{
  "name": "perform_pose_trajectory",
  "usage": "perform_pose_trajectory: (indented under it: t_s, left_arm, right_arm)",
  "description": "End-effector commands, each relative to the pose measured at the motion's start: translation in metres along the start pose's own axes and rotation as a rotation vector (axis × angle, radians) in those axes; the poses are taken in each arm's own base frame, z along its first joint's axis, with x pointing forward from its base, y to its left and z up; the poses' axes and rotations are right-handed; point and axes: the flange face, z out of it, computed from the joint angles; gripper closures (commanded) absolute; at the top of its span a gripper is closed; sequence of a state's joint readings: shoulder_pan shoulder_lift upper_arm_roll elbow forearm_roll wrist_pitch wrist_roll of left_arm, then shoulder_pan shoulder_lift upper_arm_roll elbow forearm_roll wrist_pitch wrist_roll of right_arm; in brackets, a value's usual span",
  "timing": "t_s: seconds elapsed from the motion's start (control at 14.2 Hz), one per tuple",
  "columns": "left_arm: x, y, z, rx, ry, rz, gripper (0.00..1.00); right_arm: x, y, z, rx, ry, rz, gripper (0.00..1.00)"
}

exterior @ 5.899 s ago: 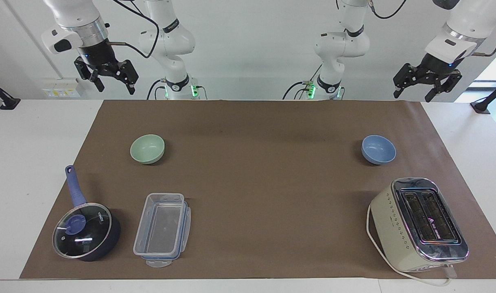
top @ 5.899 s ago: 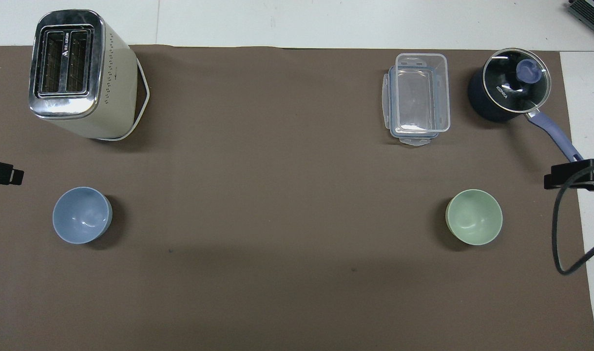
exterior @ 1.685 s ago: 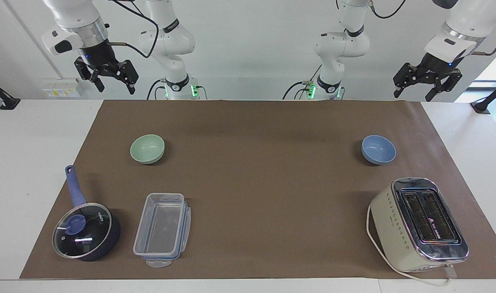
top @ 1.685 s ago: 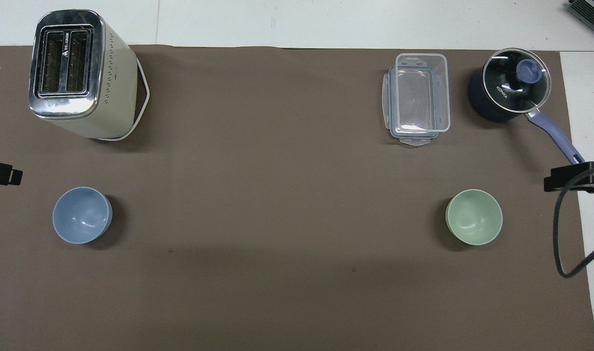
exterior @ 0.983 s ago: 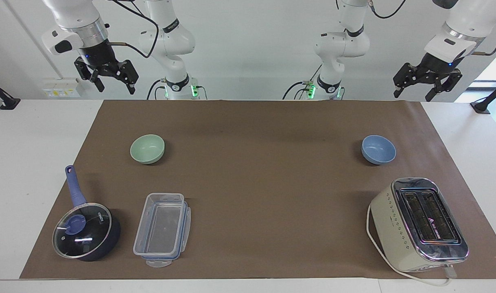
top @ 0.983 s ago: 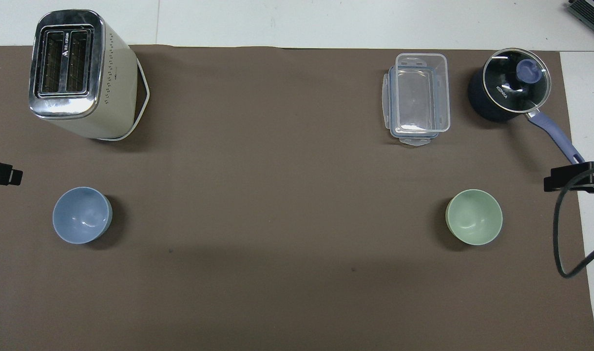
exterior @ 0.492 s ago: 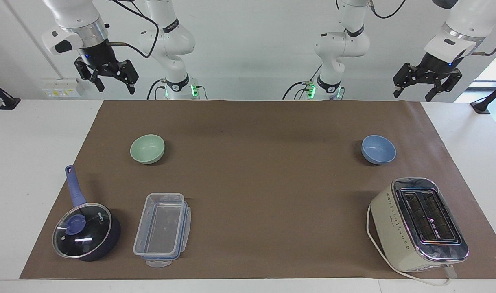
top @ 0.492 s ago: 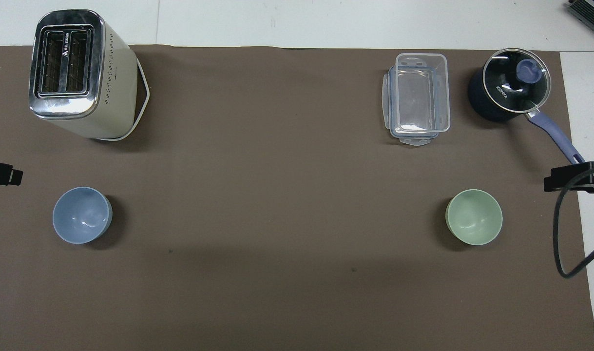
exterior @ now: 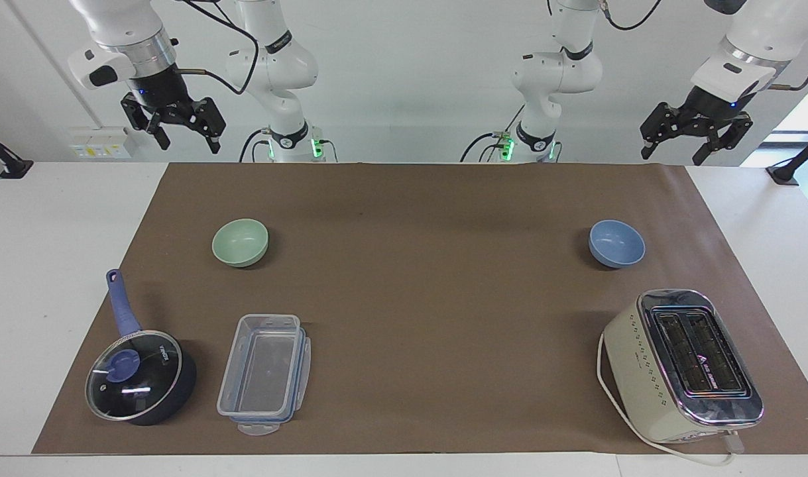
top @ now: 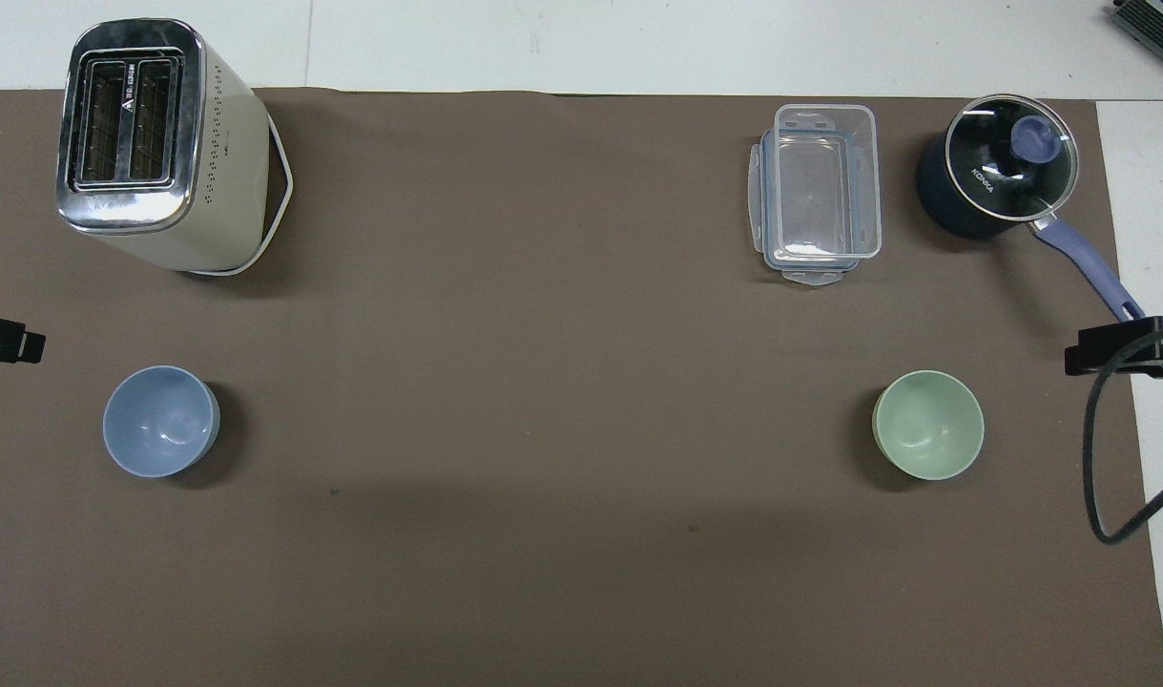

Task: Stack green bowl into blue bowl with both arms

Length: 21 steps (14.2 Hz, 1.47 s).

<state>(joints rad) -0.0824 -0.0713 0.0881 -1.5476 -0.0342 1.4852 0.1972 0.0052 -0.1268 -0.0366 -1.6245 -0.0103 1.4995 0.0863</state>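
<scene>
Clearly nothing is gripped: the right gripper [exterior: 181,133] and left gripper [exterior: 693,138] hang spread and empty, high at their own table ends. The green bowl [exterior: 240,242] sits under the right arm's reach, well apart from the blue bowl [exterior: 616,243]; descend squarely, pinching one rim wall.

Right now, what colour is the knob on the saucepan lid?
The knob on the saucepan lid is periwinkle blue, clearest in the overhead view.
</scene>
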Motion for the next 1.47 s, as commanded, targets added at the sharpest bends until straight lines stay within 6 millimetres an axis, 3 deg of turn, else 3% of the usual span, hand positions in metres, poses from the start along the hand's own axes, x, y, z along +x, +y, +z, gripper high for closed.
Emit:
perform_pose_trajectory:
  t_s: [0.0,0.42,0.77,1.05,1.4]
  left_arm:
    - [-0.007,-0.001,-0.001,0.01,0.0,-0.004,0.0]
    - [-0.015,-0.006,0.011,0.003,-0.012,-0.006,0.0]
    - [-0.025,-0.029,0.031,0.001,0.002,-0.037,0.0]
    - [-0.025,-0.057,0.079,0.004,0.018,-0.065,0.0]
    - [-0.039,-0.097,0.136,0.009,0.031,-0.06,0.0]
  right_arm:
    - [-0.004,0.004,-0.002,0.014,0.002,-0.017,0.0]
    - [-0.004,0.004,-0.002,0.014,0.002,-0.016,0.0]
    - [-0.004,0.004,-0.002,0.014,0.002,-0.016,0.0]
    - [-0.004,0.004,-0.002,0.014,0.002,-0.017,0.0]
    - [-0.004,0.004,-0.002,0.014,0.002,-0.017,0.0]
